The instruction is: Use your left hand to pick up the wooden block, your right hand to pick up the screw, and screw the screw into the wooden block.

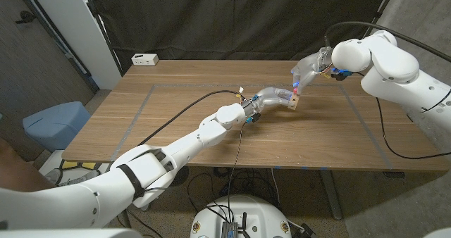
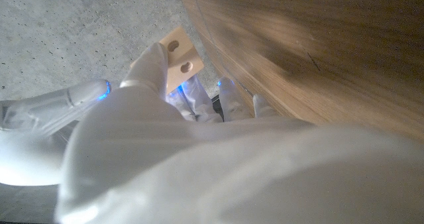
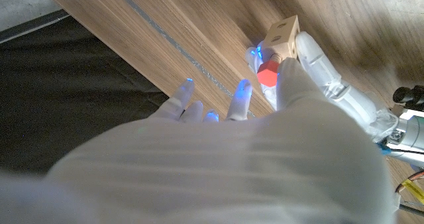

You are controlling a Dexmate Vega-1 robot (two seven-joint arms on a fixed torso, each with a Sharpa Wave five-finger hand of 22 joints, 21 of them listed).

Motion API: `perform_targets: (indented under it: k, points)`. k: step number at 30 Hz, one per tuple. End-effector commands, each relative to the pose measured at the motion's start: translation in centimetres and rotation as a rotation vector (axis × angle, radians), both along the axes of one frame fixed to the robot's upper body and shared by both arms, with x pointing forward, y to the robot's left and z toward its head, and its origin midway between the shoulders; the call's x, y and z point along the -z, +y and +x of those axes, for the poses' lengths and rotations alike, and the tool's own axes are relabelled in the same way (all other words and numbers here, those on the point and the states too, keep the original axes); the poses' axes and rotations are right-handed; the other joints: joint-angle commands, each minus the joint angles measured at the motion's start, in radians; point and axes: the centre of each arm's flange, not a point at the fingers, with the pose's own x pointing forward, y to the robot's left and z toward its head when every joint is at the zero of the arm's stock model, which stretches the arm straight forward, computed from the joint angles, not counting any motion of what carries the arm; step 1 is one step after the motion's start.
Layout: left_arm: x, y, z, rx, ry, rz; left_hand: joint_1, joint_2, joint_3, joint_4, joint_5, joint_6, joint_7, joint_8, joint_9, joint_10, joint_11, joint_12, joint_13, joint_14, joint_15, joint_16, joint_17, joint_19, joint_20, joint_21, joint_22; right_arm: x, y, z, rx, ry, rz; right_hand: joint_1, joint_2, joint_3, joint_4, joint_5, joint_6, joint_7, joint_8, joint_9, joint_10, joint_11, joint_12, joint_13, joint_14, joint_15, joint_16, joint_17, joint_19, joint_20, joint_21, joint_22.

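The left robot hand (image 1: 273, 97) reaches out over the middle of the table (image 1: 176, 118) and grips the wooden block (image 1: 295, 98) at its fingertips, holding it lifted off the table surface. In the left wrist view the wooden block (image 2: 177, 57) shows as a pale slab with two round holes in its face, with fingers (image 2: 149, 68) of the left robot hand (image 2: 165, 91) closed against its side.

The right robot hand (image 1: 309, 69) comes in from the far right side of the table and meets the wooden block from above. In the right wrist view the screw (image 3: 267, 73), with a red hexagonal head, sits against the face of the wooden block (image 3: 281, 34), touched by the right robot hand (image 3: 265, 111) with its thumb; its other fingers (image 3: 185, 98) are spread and glow blue at the tips. The left robot hand (image 3: 324, 71) clasps the block from the other side. How deep the screw is seated in the block cannot be told.

A white power strip (image 1: 145, 58) lies at the table's far left corner, well apart from the block. A dark cable (image 1: 176, 115) runs across the table toward the left wrist.
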Motion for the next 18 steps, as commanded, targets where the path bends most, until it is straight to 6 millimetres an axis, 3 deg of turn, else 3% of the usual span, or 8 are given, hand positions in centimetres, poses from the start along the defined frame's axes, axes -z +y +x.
perform_targets:
  k: [1, 18]
  points:
    - [-0.09, -0.24, -0.02, 0.004, -0.005, 0.005, -0.018, 0.033, 0.024, 0.013, 0.005, 0.048, -0.006, 0.007, 0.017, 0.008, -0.001, 0.011, 0.002, 0.004, -0.075, 0.002, 0.003, 0.004, 0.001, 0.007, 0.006, -0.05, -0.18, 0.20, 0.018, 0.027, 0.007, -0.010, -0.003, 0.002, 0.005, -0.002, -0.009, 0.006, -0.004, 0.005, -0.008, -0.002, -0.002, 0.005, -0.005, -0.020, -0.001, 0.005, -0.006, 0.003, -0.003, 0.003]
    - [-0.16, -0.17, 0.00, 0.006, -0.006, 0.004, -0.018, 0.031, 0.023, 0.012, 0.005, 0.049, -0.004, 0.007, 0.017, 0.008, -0.001, 0.011, 0.001, 0.005, -0.076, 0.002, 0.003, 0.004, 0.000, 0.007, 0.005, -0.03, -0.20, 0.45, 0.010, 0.004, 0.012, -0.007, 0.003, 0.015, 0.002, -0.001, 0.067, 0.012, 0.028, 0.008, 0.025, -0.015, 0.015, 0.005, 0.017, -0.032, 0.011, 0.006, 0.007, -0.003, 0.005, 0.004]
